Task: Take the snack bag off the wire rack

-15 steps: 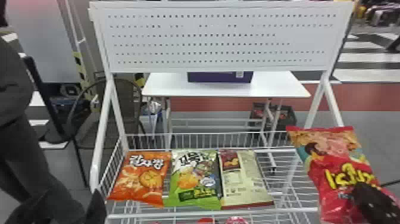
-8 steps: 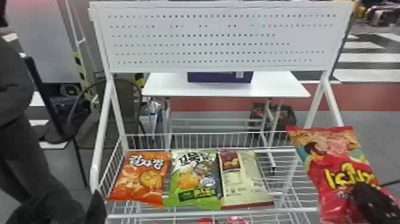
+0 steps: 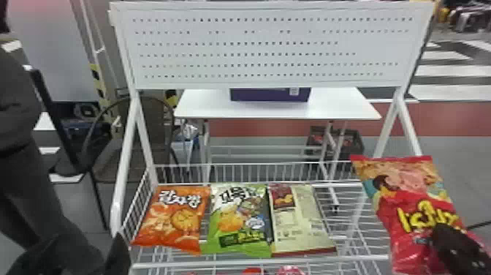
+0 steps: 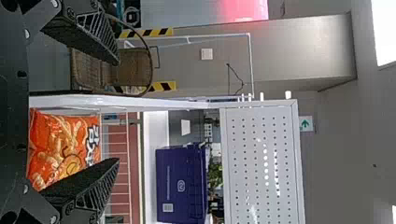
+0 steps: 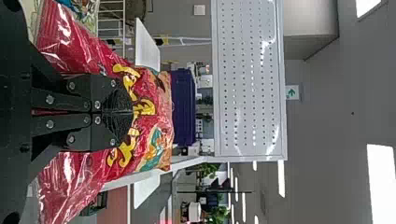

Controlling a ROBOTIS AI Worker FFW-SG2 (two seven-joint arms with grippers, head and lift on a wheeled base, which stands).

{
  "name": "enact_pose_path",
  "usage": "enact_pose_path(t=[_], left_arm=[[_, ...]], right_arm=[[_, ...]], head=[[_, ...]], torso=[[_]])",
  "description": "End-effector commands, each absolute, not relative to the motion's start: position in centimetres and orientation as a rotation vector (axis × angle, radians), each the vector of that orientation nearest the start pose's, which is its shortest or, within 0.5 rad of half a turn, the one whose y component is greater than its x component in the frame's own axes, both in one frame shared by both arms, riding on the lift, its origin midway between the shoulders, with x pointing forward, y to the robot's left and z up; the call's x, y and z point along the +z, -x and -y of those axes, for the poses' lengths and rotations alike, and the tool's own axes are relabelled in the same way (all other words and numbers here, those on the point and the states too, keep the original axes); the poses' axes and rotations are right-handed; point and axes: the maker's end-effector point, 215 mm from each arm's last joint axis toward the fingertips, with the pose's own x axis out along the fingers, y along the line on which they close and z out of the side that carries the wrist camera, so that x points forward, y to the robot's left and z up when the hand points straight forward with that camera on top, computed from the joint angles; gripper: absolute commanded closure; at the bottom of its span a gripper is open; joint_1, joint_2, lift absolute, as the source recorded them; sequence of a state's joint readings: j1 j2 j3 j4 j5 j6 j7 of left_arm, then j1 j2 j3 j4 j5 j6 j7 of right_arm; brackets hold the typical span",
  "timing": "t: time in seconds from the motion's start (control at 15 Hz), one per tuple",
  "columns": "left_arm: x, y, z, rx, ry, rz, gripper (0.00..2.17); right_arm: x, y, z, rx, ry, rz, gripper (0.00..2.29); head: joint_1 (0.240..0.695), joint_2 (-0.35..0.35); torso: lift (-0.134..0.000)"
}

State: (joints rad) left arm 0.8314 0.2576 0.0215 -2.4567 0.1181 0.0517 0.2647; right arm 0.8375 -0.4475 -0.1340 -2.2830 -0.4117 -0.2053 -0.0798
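Note:
In the head view my right gripper [image 3: 456,245] is at the lower right, against the front of a red snack bag [image 3: 420,215] that stands upright by the right end of the wire rack [image 3: 255,261]. The right wrist view has the right gripper [image 5: 119,112] with its fingers together, pinching the red bag [image 5: 149,121]. My left gripper [image 3: 73,256] is at the head view's bottom left corner, near the rack's front left corner. In the left wrist view the left gripper [image 4: 116,112] is open, with an orange bag [image 4: 60,144] beyond and between its fingers, on the rack.
The orange bag [image 3: 175,219], a green bag [image 3: 239,219] and a cream bag [image 3: 301,219] lie side by side on the shelf. A white perforated panel [image 3: 270,47] rises above the rack. Behind stand a white table [image 3: 339,106] with a purple box [image 3: 270,95] and a chair [image 3: 120,157].

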Motion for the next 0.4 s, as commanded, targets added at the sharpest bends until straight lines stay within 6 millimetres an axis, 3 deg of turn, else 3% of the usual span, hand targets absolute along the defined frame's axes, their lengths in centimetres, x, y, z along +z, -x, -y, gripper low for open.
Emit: enact_pose_path(t=[0.0,0.33], left_arm=[[-25.55,-36.58,-26.69,0.081,-0.071,0.003,0.16],[-25.51,-36.54,-26.72,0.084,-0.072,0.004,0.16]], right_arm=[[-25.98,-37.21,28.91,0.114,-0.024,0.067,2.24],[-26.0,-37.2,28.83,0.116,-0.024,0.066,2.24]], head=[[0.499,0.0],[0.499,0.0]], torso=[[0.0],[0.0]])
